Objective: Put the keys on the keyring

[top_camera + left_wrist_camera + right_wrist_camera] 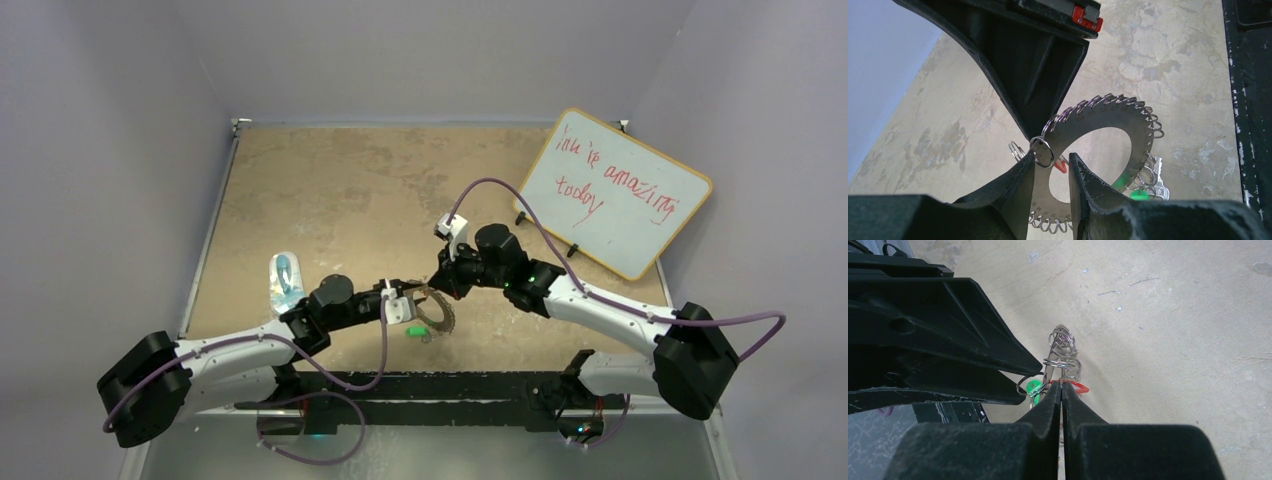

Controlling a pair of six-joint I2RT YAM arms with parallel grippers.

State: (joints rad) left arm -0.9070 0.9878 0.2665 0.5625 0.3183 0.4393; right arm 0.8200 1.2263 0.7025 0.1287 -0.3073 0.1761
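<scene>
Two grippers are meeting over the table (pixel 300 180) from opposite sides, so that one can be steadying while the other is threading. The right gripper (pixel 1061 387) is pressing its fingers together, apparently pinching the rim of the keyring (pixel 1120 127) and keeping it upright. The left gripper (pixel 1052 161) is holding its fingers apart, straddling a small loop on the ring's band; whether they are squeezing it I cannot tell. The green key (pixel 1140 193) is sitting among the fringe loops, probably already threaded. The red key (pixel 1061 167) is peeking from behind the band, beside a small loop (pixel 1041 151) likely being worked.
</scene>
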